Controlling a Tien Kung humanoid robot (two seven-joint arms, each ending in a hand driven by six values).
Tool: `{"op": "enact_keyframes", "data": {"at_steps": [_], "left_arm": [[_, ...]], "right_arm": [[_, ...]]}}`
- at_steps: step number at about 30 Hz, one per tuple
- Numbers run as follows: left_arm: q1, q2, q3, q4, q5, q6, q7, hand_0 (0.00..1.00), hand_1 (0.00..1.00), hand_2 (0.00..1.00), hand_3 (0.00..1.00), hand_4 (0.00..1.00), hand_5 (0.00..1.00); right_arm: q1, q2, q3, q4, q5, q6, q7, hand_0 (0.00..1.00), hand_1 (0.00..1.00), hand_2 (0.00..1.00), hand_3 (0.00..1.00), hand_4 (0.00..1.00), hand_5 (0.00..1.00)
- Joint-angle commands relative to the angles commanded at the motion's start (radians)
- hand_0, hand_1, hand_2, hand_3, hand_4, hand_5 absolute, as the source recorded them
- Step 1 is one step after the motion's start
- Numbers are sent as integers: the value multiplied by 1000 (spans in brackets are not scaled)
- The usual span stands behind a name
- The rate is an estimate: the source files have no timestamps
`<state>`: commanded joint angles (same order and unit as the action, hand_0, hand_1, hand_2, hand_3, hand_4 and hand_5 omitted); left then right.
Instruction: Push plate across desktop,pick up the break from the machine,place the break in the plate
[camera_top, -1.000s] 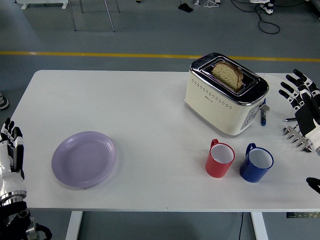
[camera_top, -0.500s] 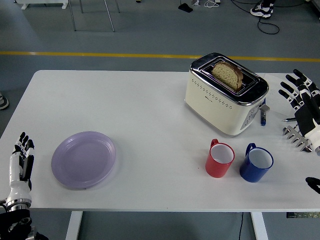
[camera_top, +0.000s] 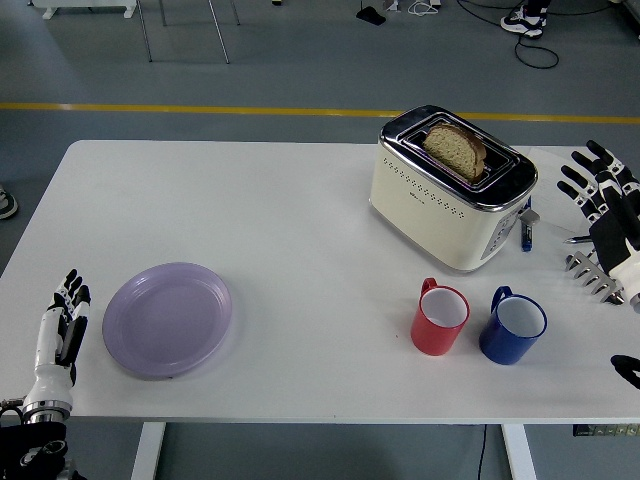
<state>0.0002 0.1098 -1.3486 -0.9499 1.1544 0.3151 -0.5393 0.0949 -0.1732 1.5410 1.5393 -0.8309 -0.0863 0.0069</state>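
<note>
Head view — red mug (camera_top: 440, 319), blue mug (camera_top: 513, 326) between toaster (camera_top: 450, 190) and table edge, both hands' fingers spread, empty.

We see a white table (camera_top: 300, 200) carrying a lilac plate (camera_top: 168, 318) near its front left corner. Toward the back right stands a cream toaster (camera_top: 450, 190). In front of it, near the front edge, a red mug (camera_top: 440, 318) sits just beside a blue mug (camera_top: 513, 326), handles pointing back.
</note>
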Motion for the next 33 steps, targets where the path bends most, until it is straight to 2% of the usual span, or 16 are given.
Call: {"op": "enact_keyframes", "data": {"at_steps": [22, 33], "left_arm": [[-2, 2, 35, 13, 9, -34, 2, 919, 938, 998, 981, 570, 998], [-9, -1, 49, 15, 6, -45, 0, 901, 924, 998, 978, 570, 998]], "right_arm": [[-8, -2, -10, -2, 0, 0, 0, 844, 785, 821, 830, 516, 431], [-7, -1, -14, -3, 0, 0, -1, 843, 784, 820, 829, 516, 430]]}}
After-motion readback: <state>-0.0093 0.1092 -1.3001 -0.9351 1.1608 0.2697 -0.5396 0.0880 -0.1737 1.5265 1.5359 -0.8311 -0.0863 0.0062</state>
